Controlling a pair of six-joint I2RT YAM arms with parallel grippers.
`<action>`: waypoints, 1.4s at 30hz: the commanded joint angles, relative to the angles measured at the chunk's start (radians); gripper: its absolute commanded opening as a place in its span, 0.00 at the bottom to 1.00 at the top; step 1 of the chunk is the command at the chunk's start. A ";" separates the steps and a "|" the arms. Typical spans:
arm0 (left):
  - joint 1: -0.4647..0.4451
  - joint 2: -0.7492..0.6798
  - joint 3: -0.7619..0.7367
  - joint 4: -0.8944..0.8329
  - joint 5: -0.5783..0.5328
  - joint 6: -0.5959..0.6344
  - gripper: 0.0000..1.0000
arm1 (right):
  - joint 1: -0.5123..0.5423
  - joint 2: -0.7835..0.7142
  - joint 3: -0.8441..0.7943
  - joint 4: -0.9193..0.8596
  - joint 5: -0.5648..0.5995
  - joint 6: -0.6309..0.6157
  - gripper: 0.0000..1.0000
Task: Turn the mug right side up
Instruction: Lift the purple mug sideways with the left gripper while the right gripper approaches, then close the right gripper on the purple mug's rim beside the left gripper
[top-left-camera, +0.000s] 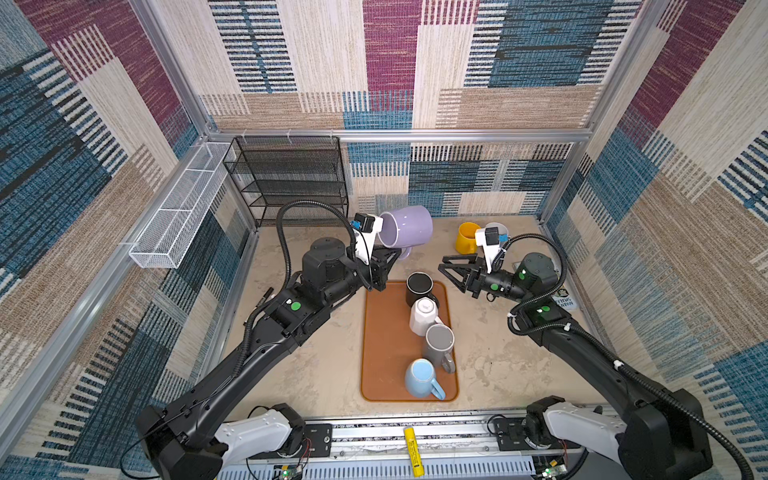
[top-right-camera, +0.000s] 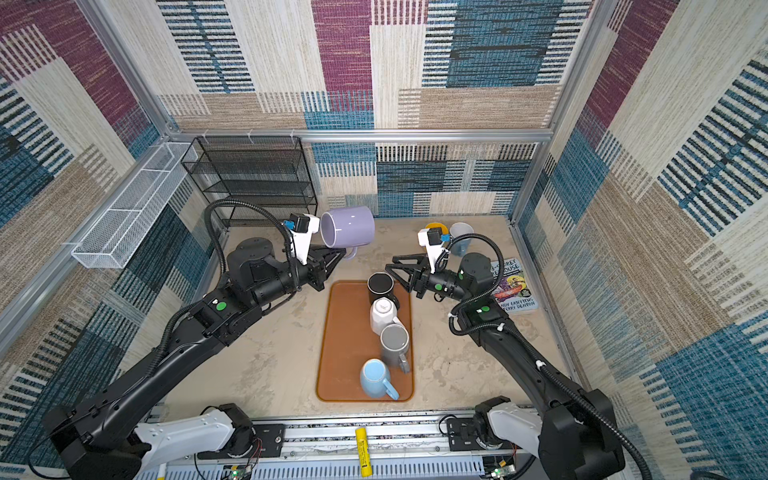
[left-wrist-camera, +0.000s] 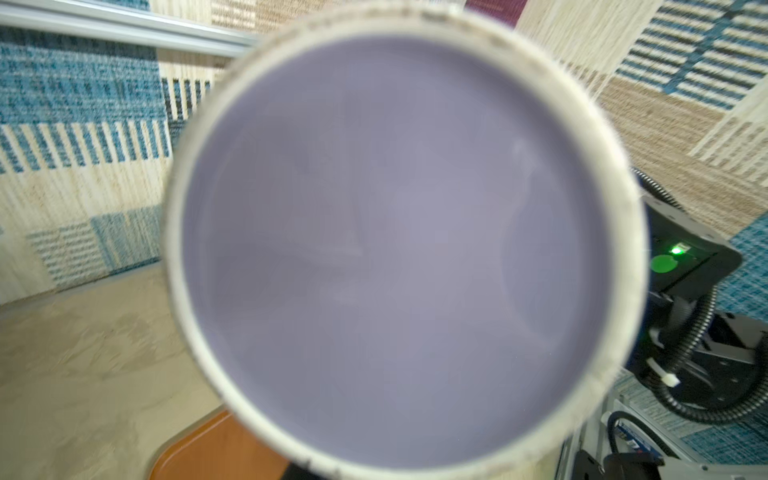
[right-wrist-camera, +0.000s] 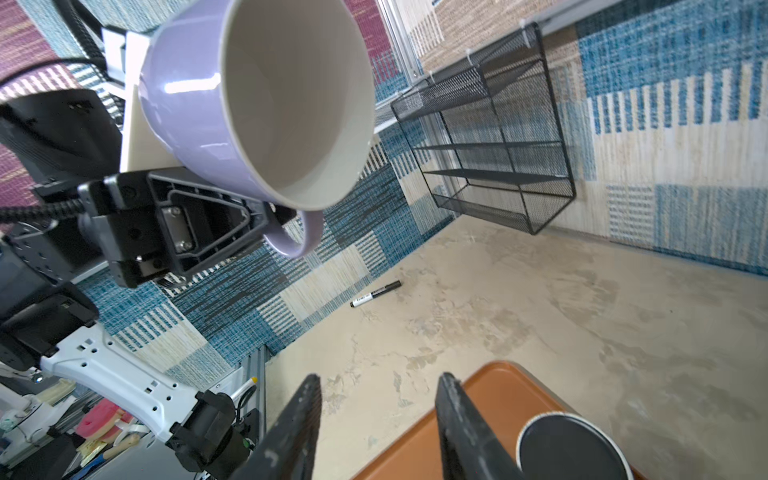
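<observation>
In both top views the purple mug (top-left-camera: 409, 226) (top-right-camera: 353, 226) hangs in the air on its side, above the table's back middle. My left gripper (top-left-camera: 395, 255) (top-right-camera: 343, 251) is shut on the mug's handle (right-wrist-camera: 297, 243) from below. The mug's flat bottom (left-wrist-camera: 395, 249) fills the left wrist view and hides the jaws there. Its cream mouth (right-wrist-camera: 291, 99) faces the right wrist camera. My right gripper (top-left-camera: 442, 266) (top-right-camera: 388, 266) (right-wrist-camera: 378, 382) stands open and empty to the mug's right, above the tray's far corner, apart from the mug.
An orange tray (top-left-camera: 382, 332) holds a black mug (top-left-camera: 419, 286), a white mug (top-left-camera: 424, 316), a grey mug (top-left-camera: 439, 345) and a light blue mug (top-left-camera: 422, 376). A yellow mug (top-left-camera: 466, 237) stands back right. A black mesh rack (top-left-camera: 291, 178), a book (top-right-camera: 513, 286) and a marker (right-wrist-camera: 376, 294) are nearby.
</observation>
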 joint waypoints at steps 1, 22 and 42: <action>0.002 -0.012 -0.018 0.223 0.056 -0.046 0.00 | 0.013 0.012 0.027 0.115 -0.040 0.053 0.48; 0.001 -0.043 -0.111 0.460 0.271 -0.213 0.00 | 0.111 0.038 0.125 0.248 -0.064 0.122 0.46; 0.001 0.008 -0.125 0.595 0.442 -0.277 0.00 | 0.146 0.051 0.181 0.246 -0.098 0.101 0.35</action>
